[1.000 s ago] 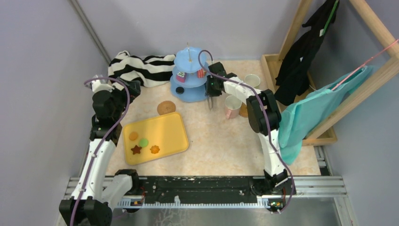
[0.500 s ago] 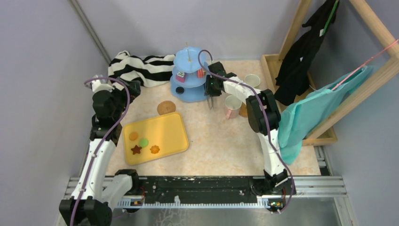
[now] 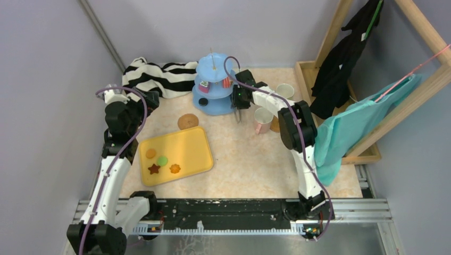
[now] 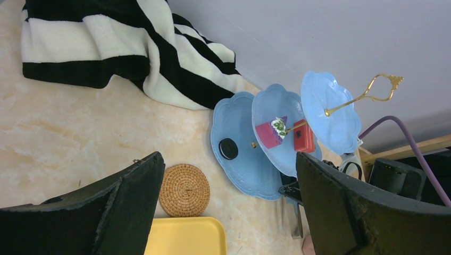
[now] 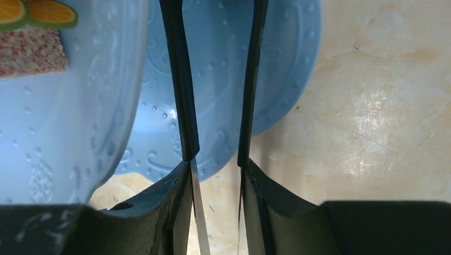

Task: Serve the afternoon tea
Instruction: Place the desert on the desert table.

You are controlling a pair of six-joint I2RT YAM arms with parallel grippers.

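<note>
Marbled tabletop (image 3: 250,159) between grey walls (image 3: 159,26): my right claw (image 3: 237,116), narrowly parted and holding tongs, at the light-blue stand (image 3: 210,69).
Its fingers (image 5: 178,79) hang over the bottom tier (image 5: 287,53) at its rim, the middle tier (image 5: 64,106) jutting close on one side; the pink-handled cup (image 3: 261,119) stands just to the right. Farther off, a cork coaster (image 3: 187,121) and the yellow tray (image 3: 189,149) of cookies (image 3: 162,160); my left claw (image 4: 228,159) gapes wide, empty, near the striped cloth (image 3: 159,77).
</note>
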